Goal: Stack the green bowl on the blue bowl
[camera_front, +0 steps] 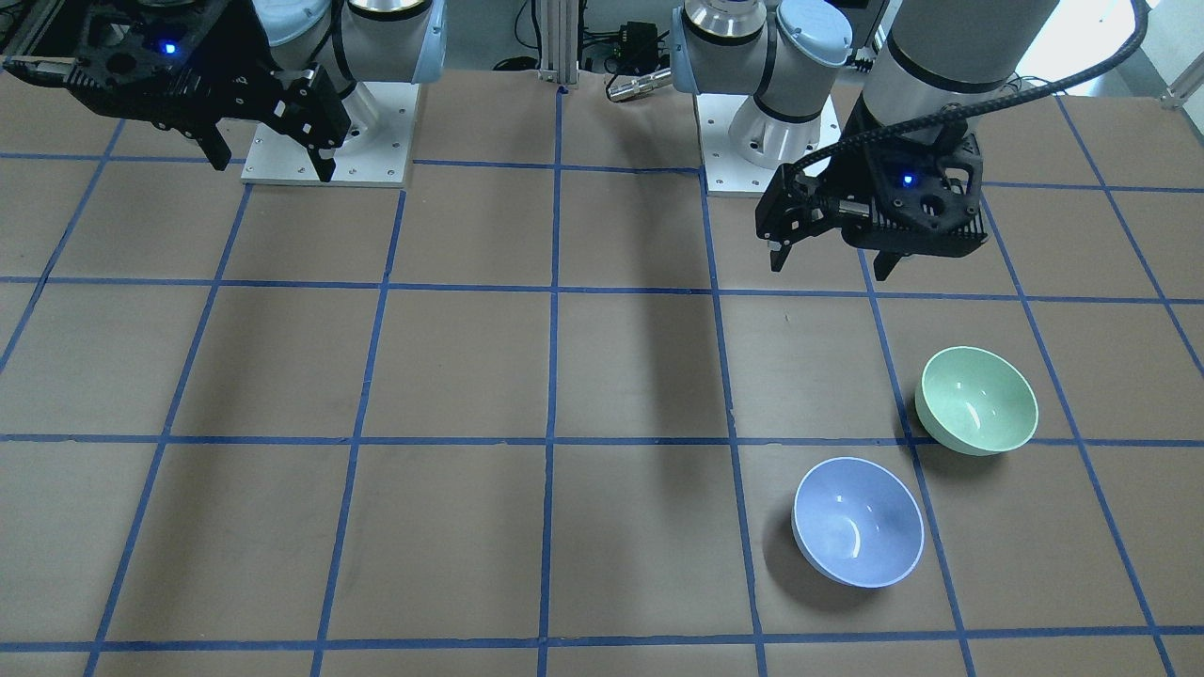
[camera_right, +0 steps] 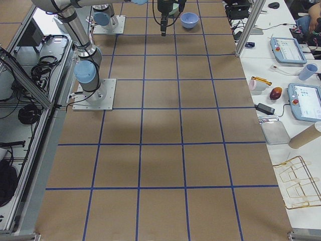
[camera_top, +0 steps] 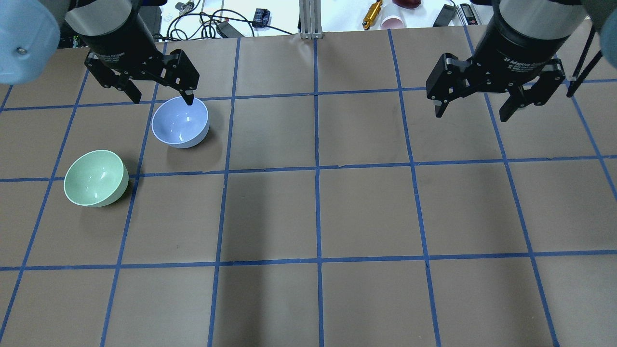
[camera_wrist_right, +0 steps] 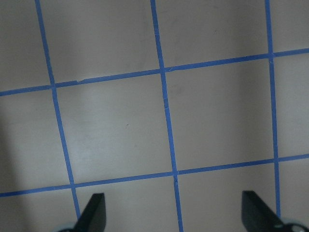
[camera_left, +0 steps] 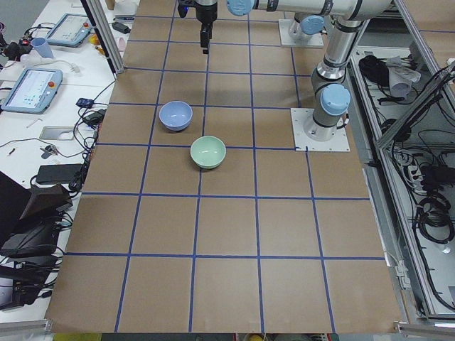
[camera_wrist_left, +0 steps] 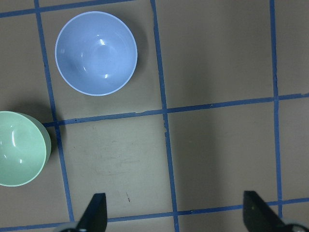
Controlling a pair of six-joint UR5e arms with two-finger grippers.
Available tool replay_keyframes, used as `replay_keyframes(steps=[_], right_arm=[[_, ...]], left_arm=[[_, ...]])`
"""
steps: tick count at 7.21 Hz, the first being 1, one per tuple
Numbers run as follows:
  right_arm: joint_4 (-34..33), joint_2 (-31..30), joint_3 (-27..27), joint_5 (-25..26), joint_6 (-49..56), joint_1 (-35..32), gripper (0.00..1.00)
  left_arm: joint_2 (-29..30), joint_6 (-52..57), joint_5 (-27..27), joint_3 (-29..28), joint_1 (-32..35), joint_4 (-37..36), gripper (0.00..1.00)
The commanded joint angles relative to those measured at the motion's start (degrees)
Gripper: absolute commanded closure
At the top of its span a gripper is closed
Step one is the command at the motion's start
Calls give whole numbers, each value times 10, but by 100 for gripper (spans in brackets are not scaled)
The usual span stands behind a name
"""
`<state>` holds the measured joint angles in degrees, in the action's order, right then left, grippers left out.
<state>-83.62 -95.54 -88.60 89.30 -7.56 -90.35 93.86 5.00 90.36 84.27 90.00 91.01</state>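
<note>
The green bowl (camera_front: 976, 401) stands upright on the table; it also shows in the overhead view (camera_top: 95, 178), the left side view (camera_left: 207, 152) and the left wrist view (camera_wrist_left: 17, 149). The blue bowl (camera_front: 858, 522) stands upright about one bowl's width from it, apart, and shows too in the overhead (camera_top: 180, 121) and left wrist view (camera_wrist_left: 96, 53). My left gripper (camera_front: 830, 268) (camera_top: 163, 100) (camera_wrist_left: 176, 215) is open and empty, held high above the table near both bowls. My right gripper (camera_front: 273, 165) (camera_top: 471, 114) (camera_wrist_right: 174, 212) is open and empty, high over the other half.
The table (camera_top: 318, 212) is covered in brown paper with a blue tape grid. The two arm bases (camera_front: 329, 141) (camera_front: 762, 141) stand at the robot's edge. Cables and small tools (camera_top: 221, 24) lie beyond the far edge; tablets (camera_right: 303, 100) lie on a side bench.
</note>
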Motion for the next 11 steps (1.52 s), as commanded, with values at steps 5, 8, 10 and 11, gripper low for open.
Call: replay_keyframes(steps=[5, 8, 10, 11], right_arm=[[-1, 0, -1, 0, 0, 0, 0], [-1, 0, 0, 0, 0, 1, 0], [0, 0, 0, 0, 0, 0, 0], [0, 0, 0, 0, 0, 0, 0]], left_arm=[[-5, 0, 0, -4, -4, 0, 0], [-5, 0, 1, -5, -6, 0, 0], [-5, 5, 4, 1, -7, 0, 0], [-4, 5, 6, 1, -15, -1, 0]])
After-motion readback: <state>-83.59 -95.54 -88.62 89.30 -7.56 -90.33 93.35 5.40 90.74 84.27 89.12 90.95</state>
